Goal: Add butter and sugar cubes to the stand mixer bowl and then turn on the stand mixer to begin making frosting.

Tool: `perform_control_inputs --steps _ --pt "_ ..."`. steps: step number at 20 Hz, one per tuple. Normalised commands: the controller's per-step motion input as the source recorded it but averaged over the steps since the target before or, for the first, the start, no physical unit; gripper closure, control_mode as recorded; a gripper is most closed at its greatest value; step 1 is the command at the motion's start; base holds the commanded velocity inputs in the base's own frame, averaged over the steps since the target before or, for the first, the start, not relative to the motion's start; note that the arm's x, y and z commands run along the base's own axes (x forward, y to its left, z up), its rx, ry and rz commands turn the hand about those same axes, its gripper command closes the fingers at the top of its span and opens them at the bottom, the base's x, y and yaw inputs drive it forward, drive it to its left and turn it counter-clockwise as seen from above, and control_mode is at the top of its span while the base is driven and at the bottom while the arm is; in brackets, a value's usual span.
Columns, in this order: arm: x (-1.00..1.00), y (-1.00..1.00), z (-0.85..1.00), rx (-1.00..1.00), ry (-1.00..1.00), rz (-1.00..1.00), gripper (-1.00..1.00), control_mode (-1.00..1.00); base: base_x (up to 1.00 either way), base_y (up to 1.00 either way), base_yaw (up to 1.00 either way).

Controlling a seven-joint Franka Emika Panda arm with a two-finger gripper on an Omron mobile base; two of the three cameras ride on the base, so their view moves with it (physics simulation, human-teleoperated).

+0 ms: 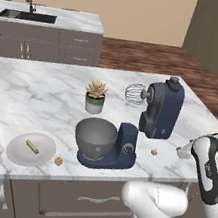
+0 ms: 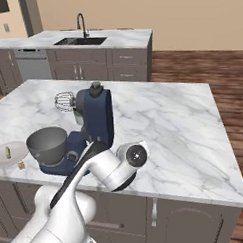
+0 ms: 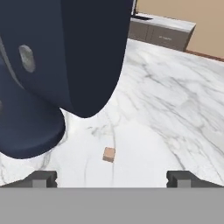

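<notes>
With the butter [image 1: 32, 146] on the white plate [image 1: 17, 153] and one sugar cube [image 1: 58, 161] at 5 o'clock of it, the stand mixer bowl [image 1: 94, 138] sits empty; the spread, empty gripper [image 3: 111, 178] should descend squarely astride the other cube [image 3: 109, 154] right of the stand mixer [image 1: 152, 118], avoiding its tilted head.

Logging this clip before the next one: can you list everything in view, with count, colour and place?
stand mixer: one, navy blue, head tilted back, island centre
stand mixer bowl: one, grey metal, on the mixer's base
butter: one, pale yellow-green stick, on the plate
plate: one, white, left of the bowl
sugar cubes: two, tan; one beside the plate, one right of the mixer base
potted succulent: one, pale peach in a white pot with a dark band, behind the bowl
sink: one, dark, back counter
gripper: one, dark fingertips, open, low above the right cube
</notes>
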Motion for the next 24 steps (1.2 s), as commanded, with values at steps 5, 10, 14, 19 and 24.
perform_control_inputs --steps 5,10,14,19,24 --pt "0.23 0.00 -0.61 0.02 0.01 0.00 -1.00 -1.00 0.00 0.00 0.00" --pt "0.10 0.00 -0.47 0.04 0.05 0.00 -1.00 -1.00 0.00 0.00 0.00" --pt "0.18 0.02 -0.41 0.01 0.01 0.00 -1.00 -1.00 0.00 0.00 0.00" --pt "0.10 0.00 -0.23 0.04 0.00 0.00 -1.00 -1.00 0.00 0.00 0.00" --pt "0.00 0.01 0.00 0.07 0.00 0.00 -1.00 -1.00 0.00 0.00 0.00"
